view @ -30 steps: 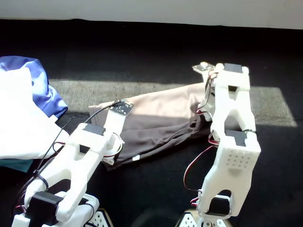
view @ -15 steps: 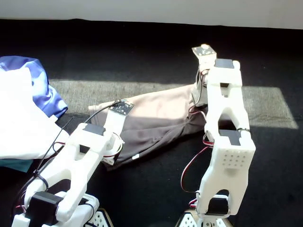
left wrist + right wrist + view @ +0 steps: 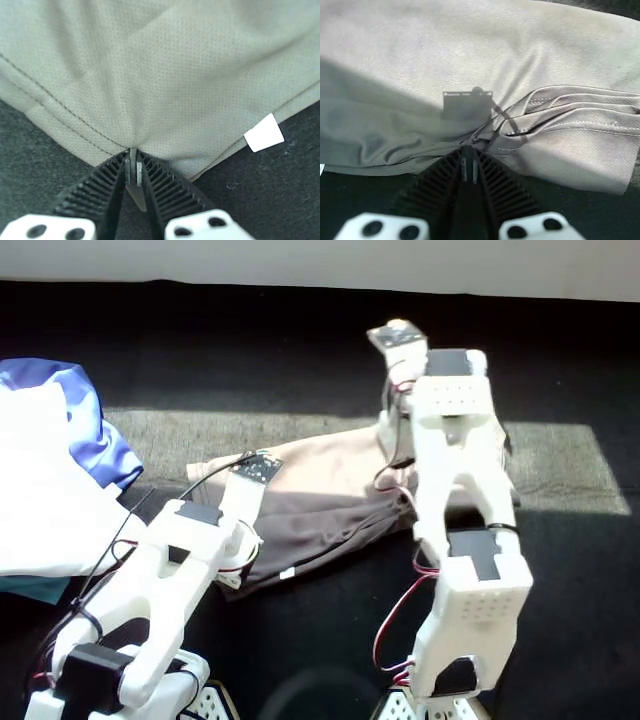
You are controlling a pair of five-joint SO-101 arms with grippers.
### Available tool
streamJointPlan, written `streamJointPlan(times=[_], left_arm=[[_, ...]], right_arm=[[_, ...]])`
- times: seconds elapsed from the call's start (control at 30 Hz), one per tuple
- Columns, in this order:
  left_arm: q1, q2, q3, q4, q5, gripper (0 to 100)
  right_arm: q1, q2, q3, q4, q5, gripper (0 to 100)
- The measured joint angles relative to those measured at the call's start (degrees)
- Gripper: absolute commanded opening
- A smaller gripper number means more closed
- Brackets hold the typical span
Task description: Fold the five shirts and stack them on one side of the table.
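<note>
1. Left pincer (image 3: 133, 161) pinched shut on the tan shirt (image 3: 330, 485) hem, near the white tag (image 3: 264, 133).
2. Right pincer (image 3: 468, 157) pinching bunched fabric at the shirt's opposite end.
3. Shirt lies mid-worktop (image 3: 300, 340); other shirts (image 3: 50, 490) piled beside the left arm.

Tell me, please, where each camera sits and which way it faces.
High view: above, facing down on the table; left arm, right arm over the beige shirt.
Left wrist view: on that wrist, along the left gripper, shut on the shirt's hem.
Right wrist view: on that wrist, along the right gripper, shut on bunched cloth.
All share the beige shirt.
</note>
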Motion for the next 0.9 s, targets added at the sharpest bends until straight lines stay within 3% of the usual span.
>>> streamJointPlan(times=[0.2,0.33,0.6,0.77,0.9], left_arm=[[-0.70,0.26,-11.25,14.59,0.00,1],[-5.54,0.26,-19.52,19.78,0.00,1],[-15.91,0.35,-24.88,20.57,0.09,2],[-19.08,2.29,-24.88,19.78,8.00,18],[-19.25,8.00,-24.97,18.46,14.15,24]], right_arm=[[-4.48,0.00,10.46,-3.52,-0.09,0.6],[-5.63,-0.09,19.69,-7.12,-0.35,0.6],[-5.63,-18.11,34.11,-12.75,-0.35,0.6],[-5.63,-35.60,34.81,-12.66,-0.35,2.1],[-5.10,-47.30,34.99,-9.14,-0.35,13.8]])
